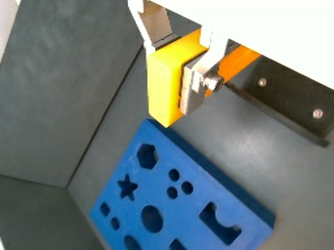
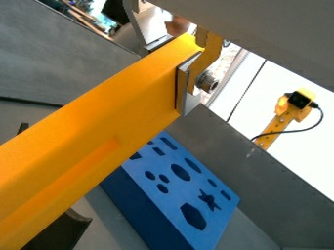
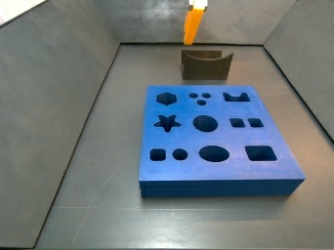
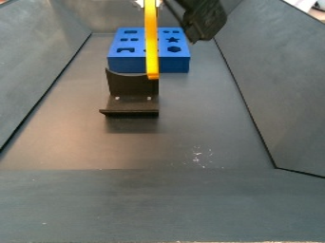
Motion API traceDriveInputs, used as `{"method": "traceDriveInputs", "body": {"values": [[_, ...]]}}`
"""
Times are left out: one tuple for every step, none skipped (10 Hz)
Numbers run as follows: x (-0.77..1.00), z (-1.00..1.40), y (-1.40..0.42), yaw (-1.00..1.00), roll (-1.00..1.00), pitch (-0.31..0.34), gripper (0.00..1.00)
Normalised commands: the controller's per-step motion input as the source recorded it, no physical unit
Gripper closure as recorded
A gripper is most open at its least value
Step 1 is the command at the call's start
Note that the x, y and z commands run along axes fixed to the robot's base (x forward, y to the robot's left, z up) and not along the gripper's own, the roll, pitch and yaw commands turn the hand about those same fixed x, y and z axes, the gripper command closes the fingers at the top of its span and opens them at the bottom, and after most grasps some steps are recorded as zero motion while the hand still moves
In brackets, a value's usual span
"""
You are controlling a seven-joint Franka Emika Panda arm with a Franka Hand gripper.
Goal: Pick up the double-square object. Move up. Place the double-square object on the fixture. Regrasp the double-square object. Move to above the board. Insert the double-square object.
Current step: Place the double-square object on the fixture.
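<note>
My gripper (image 1: 177, 54) is shut on the double-square object (image 1: 163, 88), a slim orange-yellow block, clamped near its upper end between the silver fingers (image 1: 198, 78). In both side views the block (image 3: 193, 23) hangs upright, its lower end just above the dark fixture (image 3: 205, 64); I cannot tell if they touch. The blue board (image 3: 216, 137) with its cut-out holes lies flat on the floor beside the fixture. In a wrist view the block (image 2: 92, 146) runs long past the gripper (image 2: 163, 63) with the board (image 2: 177, 190) below. The block (image 4: 151, 38) stands over the fixture (image 4: 131, 90).
Grey tray walls rise on all sides (image 3: 65, 59). A dark part of the arm's wrist (image 4: 203, 17) shows beside the block. The board (image 4: 152, 52) lies behind the fixture in that side view. An orange-yellow device (image 2: 290, 112) stands outside the tray.
</note>
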Motion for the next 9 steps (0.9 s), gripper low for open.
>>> {"method": "traceDriveInputs", "body": {"values": [[0.57, -0.01, 0.03, -0.14, -0.22, -0.015, 1.0], [0.51, -0.01, 0.03, -0.13, -0.17, -0.027, 1.0], [0.43, -0.02, 0.04, -0.1, -0.16, -0.03, 1.0], [0.38, -0.03, 0.04, -0.09, -0.16, -0.022, 1.0], [0.32, -0.02, 0.04, -0.07, -0.15, -0.004, 1.0], [0.28, -0.02, 0.03, -0.06, -0.15, 0.007, 1.0], [0.26, -0.03, 0.03, -0.05, -0.15, 0.014, 1.0], [0.21, -0.03, 0.03, -0.05, -0.15, 0.03, 1.0], [0.18, -0.03, 0.03, -0.05, -0.14, 0.037, 1.0]]}}
